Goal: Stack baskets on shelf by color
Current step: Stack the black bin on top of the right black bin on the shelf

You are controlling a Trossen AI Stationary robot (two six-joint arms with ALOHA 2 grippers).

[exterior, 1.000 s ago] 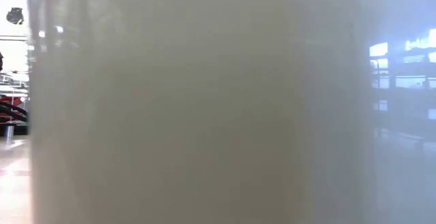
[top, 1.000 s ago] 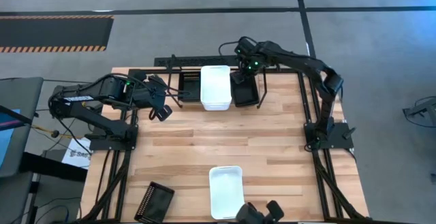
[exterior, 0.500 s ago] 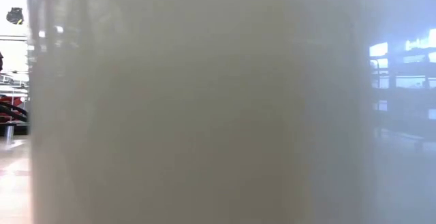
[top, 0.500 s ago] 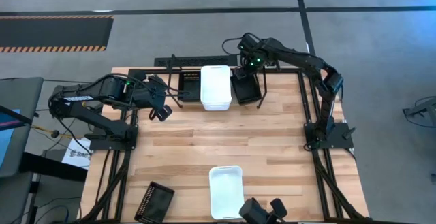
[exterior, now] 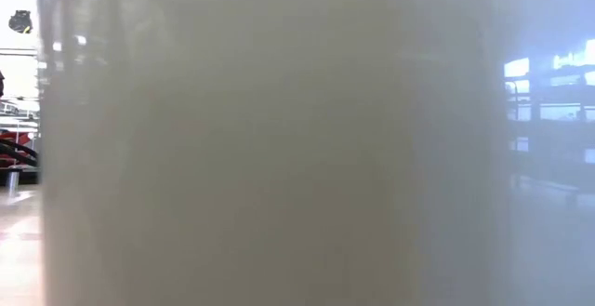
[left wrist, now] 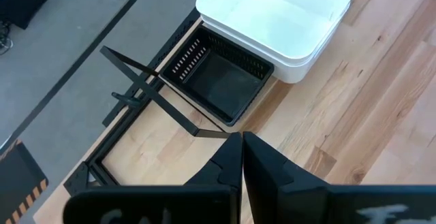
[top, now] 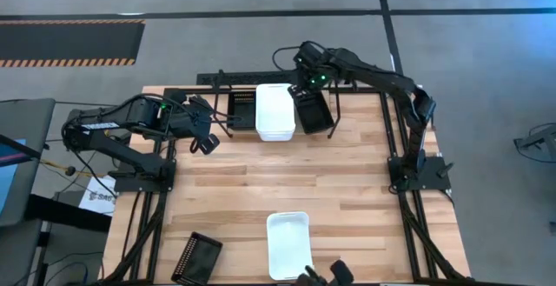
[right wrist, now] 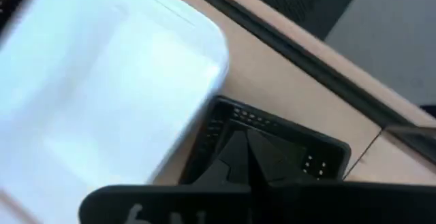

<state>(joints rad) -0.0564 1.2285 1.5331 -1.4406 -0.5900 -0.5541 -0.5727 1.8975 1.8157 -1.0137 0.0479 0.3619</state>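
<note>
The shelf [top: 217, 79] stands along the table's far edge. It holds a black basket [top: 240, 109] on the left, stacked white baskets [top: 275, 110] in the middle and a second black basket [top: 314, 114], askew, on the right. My right gripper [top: 305, 89] is shut at that right basket's far end. My left gripper [top: 207, 143] hovers shut over the wood near the shelf's left end and holds nothing. Another white basket [top: 288, 244] rests on its base at the near edge. A black basket [top: 195, 256] lies at the near left corner. My right gripper comes from above, slanting down, with its shut fingers [right wrist: 248, 142] at the far end wall [right wrist: 272, 125] of the right black basket. The fingers hide the place of contact. The basket sits tilted and turned, its near end low in the shelf.
In the low view the white basket [exterior: 279, 157] at the near edge fills almost the whole picture. Upright wire loops [top: 335, 103] flank the shelf. Bare wood [top: 287, 173] spans the table's middle. A dark object [top: 321, 276] shows at the near edge.
My right gripper has risen and shifted a little toward the table's left. The right black basket has gone from square in its bay to tilted and turned, its far end up with the gripper.
</note>
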